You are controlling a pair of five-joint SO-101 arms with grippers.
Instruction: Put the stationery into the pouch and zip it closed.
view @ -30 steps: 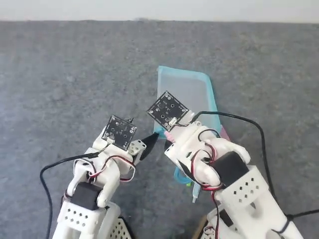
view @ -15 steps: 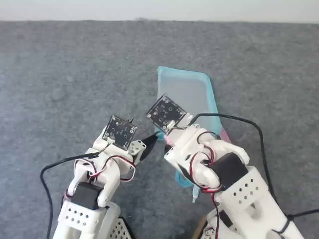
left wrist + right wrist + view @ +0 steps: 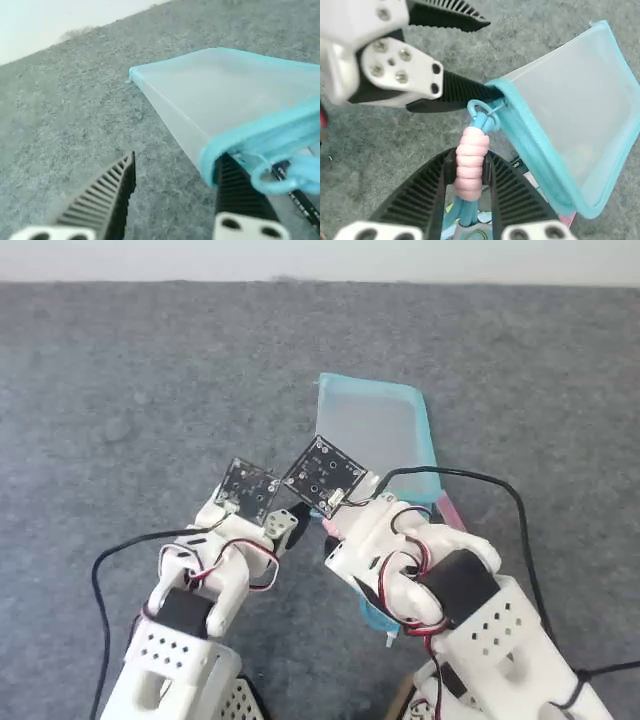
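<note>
Both engaged: R end effector (image 3: 469, 156) pinches pink pull (image 3: 474, 144) (zipper's), L end effector (image 3: 177, 161) wide, touching pouch (image 3: 225, 90).

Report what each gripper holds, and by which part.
Right gripper clamps the pink zipper pull of the pouch around its middle. Left gripper is open and holds nothing; one finger sits at the pouch's corner.

Right gripper (image 3: 468, 166) clamps pink pull (image 3: 473, 149) beside pouch (image 3: 570, 115)

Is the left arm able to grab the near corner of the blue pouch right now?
Probably yes: the left gripper is open with one finger at the corner of the pouch, nothing between them, and the right gripper grips only the pink zipper pull.
</note>
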